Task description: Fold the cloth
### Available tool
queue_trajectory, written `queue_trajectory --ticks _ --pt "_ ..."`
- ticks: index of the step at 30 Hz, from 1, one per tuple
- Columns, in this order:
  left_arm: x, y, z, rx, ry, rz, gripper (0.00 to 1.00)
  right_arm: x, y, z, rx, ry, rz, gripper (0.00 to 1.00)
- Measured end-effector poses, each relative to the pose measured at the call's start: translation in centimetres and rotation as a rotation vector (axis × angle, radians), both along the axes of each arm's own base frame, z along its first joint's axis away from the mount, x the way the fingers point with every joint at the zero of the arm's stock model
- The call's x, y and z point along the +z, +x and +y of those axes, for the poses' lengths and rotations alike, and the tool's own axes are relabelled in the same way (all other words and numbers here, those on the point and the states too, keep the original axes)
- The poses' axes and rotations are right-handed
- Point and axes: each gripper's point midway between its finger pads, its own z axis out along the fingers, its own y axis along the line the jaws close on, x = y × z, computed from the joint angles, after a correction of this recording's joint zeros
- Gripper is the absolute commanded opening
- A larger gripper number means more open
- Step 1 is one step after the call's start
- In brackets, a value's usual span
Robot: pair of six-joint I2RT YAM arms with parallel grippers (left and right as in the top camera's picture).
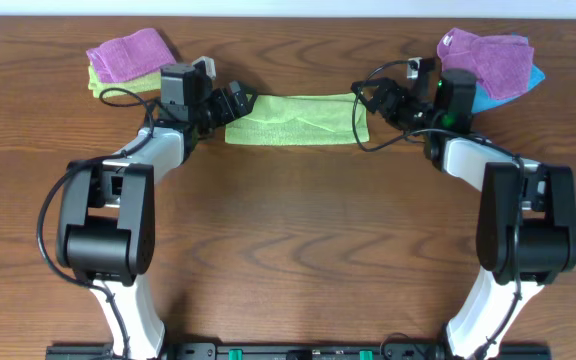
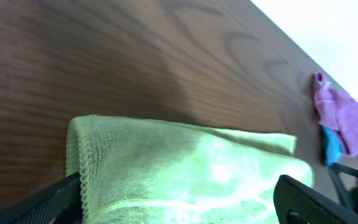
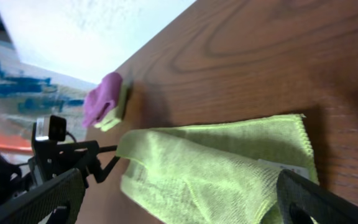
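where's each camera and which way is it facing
Overhead: fixed above the table, looking straight down; left arm and right arm show, left gripper and right gripper at the ends of the cloth.
Left wrist: on the left arm, looking along the cloth toward the purple and blue towels; own fingers at bottom corners.
Right wrist: on the right arm, looking the opposite way toward the purple and yellow-green pile; own fingers likewise.
Shared: both wrist views show the cloth, from opposite ends.

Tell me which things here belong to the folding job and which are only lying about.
Job: lime-green cloth, left gripper, right gripper.
Lying about: left purple towel, yellow-green towel under it, right purple towel, blue cloth under it.
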Motion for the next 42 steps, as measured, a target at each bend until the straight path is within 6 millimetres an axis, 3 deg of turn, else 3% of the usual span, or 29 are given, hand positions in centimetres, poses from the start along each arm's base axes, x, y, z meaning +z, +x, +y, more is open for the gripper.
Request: queue_trajectory --ticks 3,7,11,15,19,24,26,27,28,30,31,32,33,34,35,37,39,42 --pt "2.2 -1.2 0.1 -0.035 0.037 -0.008 0.95 -1.3 -1.3 -0.1 0.035 -0.005 0.126 0.99" --pt "7.0 -2.9 1.3 -0.046 0.149 -0.074 0.95 -2.0 -3.1 -0.3 0.076 -0.098 0.267 0.99" --pt "11.2 -5.1 2.8 -0.039 0.289 -0.138 0.95 0.1 -4.2 -0.8 0.106 -0.293 0.295 0.99" --pt "12.6 -7.4 3.2 -0.060 0.426 -0.146 0.95 3.8 -5.6 -1.8 0.119 -0.517 0.266 0.96" --pt "12.1 -10.1 2.4 -0.107 0.603 -0.112 0.95 7.4 -7.6 -3.5 0.092 -0.727 0.220 0.99" --pt "12.6 -11.0 0.8 -0.121 0.755 -0.160 0.95 10.0 -9.9 -5.3 0.047 -0.927 0.189 0.99" --pt "13.1 -10.7 0.5 -0.111 0.767 -0.188 0.95 11.1 -10.1 -5.5 0.038 -0.965 0.154 0.72" --pt "13.4 -10.5 0.4 -0.106 0.762 -0.201 0.96 11.4 -10.1 -5.5 0.035 -0.969 0.142 0.64" --pt "13.7 -10.2 0.3 -0.099 0.756 -0.215 0.95 11.5 -10.1 -5.5 0.033 -0.968 0.138 0.68" --pt "14.4 -9.6 -0.1 -0.092 0.725 -0.255 0.98 11.7 -10.0 -5.4 0.041 -0.966 0.126 0.51" --pt "14.9 -9.2 -0.4 -0.091 0.709 -0.279 0.84 11.7 -9.9 -5.3 0.046 -0.961 0.119 0.49" --pt "15.4 -8.8 -0.8 -0.088 0.687 -0.306 0.59 11.8 -9.8 -5.1 0.047 -0.952 0.113 0.43" --pt "15.9 -8.4 -1.0 -0.085 0.673 -0.329 0.37 11.9 -9.7 -4.9 0.050 -0.947 0.103 0.31" --pt "16.1 -8.0 -1.3 -0.086 0.662 -0.348 0.27 12.0 -9.5 -4.8 0.052 -0.945 0.092 0.29" --pt "16.1 -7.7 -1.5 -0.086 0.654 -0.360 0.22 12.1 -9.3 -4.6 0.050 -0.939 0.083 0.39" --pt "15.3 -6.4 -2.2 -0.086 0.643 -0.375 0.06 12.2 -9.2 -4.5 0.051 -0.932 0.074 0.43" --pt "12.9 -5.1 -2.8 -0.105 0.654 -0.359 0.06 12.3 -9.0 -4.3 0.054 -0.931 0.064 0.53" --pt "8.6 -3.3 -3.2 -0.120 0.666 -0.313 0.06 12.0 -8.8 -4.3 0.052 -0.932 0.066 0.57"
